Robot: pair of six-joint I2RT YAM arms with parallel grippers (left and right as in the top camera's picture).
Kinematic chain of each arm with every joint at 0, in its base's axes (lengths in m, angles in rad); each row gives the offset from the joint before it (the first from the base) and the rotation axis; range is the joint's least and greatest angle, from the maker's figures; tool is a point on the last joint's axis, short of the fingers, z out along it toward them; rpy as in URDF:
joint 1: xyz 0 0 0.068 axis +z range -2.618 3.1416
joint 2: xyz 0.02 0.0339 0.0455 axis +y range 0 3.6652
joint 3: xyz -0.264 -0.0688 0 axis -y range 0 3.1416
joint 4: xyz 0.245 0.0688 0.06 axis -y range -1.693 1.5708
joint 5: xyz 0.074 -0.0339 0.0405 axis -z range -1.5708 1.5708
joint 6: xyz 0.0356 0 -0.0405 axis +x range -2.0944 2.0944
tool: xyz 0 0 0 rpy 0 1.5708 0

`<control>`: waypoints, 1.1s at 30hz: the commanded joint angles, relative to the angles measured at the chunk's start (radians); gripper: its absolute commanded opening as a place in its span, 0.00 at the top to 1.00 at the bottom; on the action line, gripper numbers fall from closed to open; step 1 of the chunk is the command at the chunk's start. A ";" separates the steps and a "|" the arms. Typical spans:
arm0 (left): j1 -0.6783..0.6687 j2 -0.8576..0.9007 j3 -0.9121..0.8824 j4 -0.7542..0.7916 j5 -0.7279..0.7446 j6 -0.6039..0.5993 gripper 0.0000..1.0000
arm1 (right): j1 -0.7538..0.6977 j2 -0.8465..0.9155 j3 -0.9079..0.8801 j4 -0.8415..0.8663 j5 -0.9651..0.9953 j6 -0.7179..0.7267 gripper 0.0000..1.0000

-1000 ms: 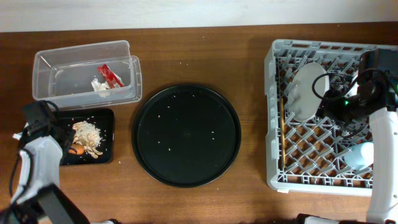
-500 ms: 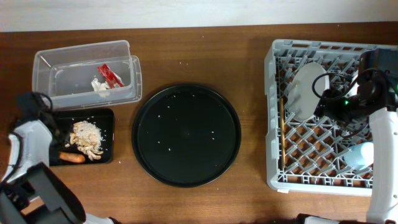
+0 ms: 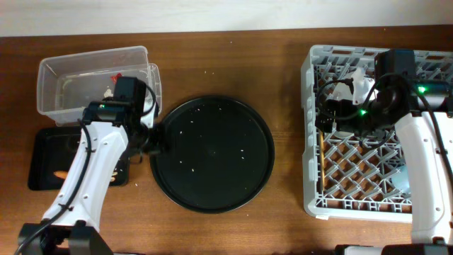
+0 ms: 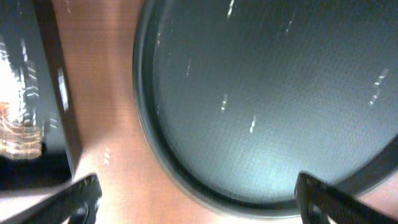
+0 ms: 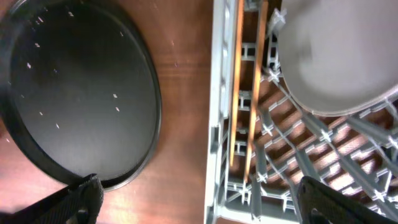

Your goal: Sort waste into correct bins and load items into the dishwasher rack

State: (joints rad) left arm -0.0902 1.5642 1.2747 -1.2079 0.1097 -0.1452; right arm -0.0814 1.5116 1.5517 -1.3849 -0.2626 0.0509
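Observation:
My left gripper (image 3: 156, 142) hangs open and empty over the wood between the shallow black tray (image 3: 42, 152) and the round black tray (image 3: 212, 152). In the left wrist view its fingers (image 4: 74, 199) stand wide apart, with beige food scraps (image 4: 15, 130) at the left edge. An orange carrot (image 3: 62, 173) lies in the shallow tray. The clear tub (image 3: 78, 85) holds a red wrapper (image 3: 117, 76), partly hidden by my arm. My right gripper (image 3: 327, 120) is open over the left wall of the dishwasher rack (image 3: 354, 191). Chopsticks (image 5: 237, 81) and a pale grey plate (image 5: 336, 56) sit in the rack.
The large round black tray (image 5: 68, 87) carries only pale specks and lies between the bins and the rack. A light-blue cup (image 3: 402, 180) peeks out beside my right arm. Bare wood runs along the table's front edge.
The left arm swung from the shallow tray's left side to the round tray's edge and opened; the carrot now lies in the shallow tray. The right arm moved to the rack's left wall, opening wider.

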 commanded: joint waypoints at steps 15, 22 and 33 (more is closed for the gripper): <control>0.027 -0.777 -0.443 0.262 0.014 0.017 0.01 | 0.003 -0.755 -0.682 0.347 0.084 0.063 0.02; 0.027 -0.976 -0.514 0.306 0.014 0.015 0.01 | 0.003 -0.890 -0.698 0.349 0.084 0.062 0.02; 0.027 -0.977 -0.514 0.301 0.014 0.015 0.01 | 0.003 -0.895 -0.698 0.346 0.089 0.061 0.02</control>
State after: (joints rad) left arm -0.0658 0.5880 0.7681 -0.9051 0.1169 -0.1207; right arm -0.0814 0.6209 0.8635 -1.0416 -0.1917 0.1059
